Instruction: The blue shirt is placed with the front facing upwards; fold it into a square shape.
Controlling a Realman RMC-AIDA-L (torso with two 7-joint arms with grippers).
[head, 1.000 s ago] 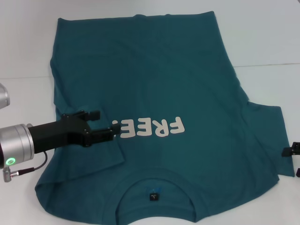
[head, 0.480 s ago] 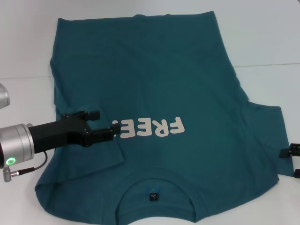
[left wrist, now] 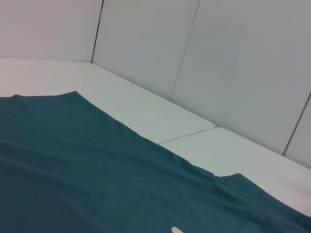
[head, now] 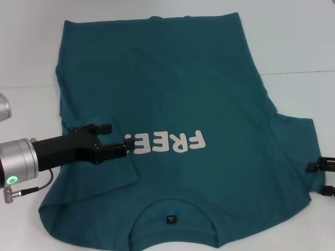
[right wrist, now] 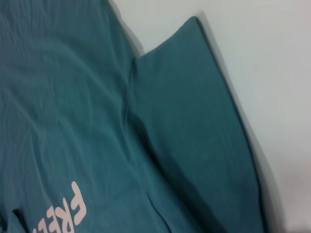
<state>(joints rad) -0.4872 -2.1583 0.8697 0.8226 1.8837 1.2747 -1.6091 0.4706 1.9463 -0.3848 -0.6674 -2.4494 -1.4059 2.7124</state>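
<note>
The blue shirt (head: 178, 141) lies flat and front-up on the white counter (head: 298, 47), covering most of it, with its collar (head: 171, 209) at the near edge and its hem toward the far edge. The white "FREE!" print (head: 167, 142) reads upside down from the robot's side. On the left, the sleeve has already been turned inward over the chest, giving that side a straighter edge; the right sleeve (right wrist: 194, 121) is spread flat toward the counter's right edge, not yet folded.

The left gripper (head: 118, 140) sits low over the turned-in left sleeve, touching or nearly touching the "!" end of the print. Its 2 fingers are parted with no cloth between them, probably because the fold has been laid down there.

The right gripper (head: 323, 178) shows at the counter's right edge, just beside the sleeve's outer end, likely placed to take that sleeve next. Whether it is open or closed cannot be told.
</note>
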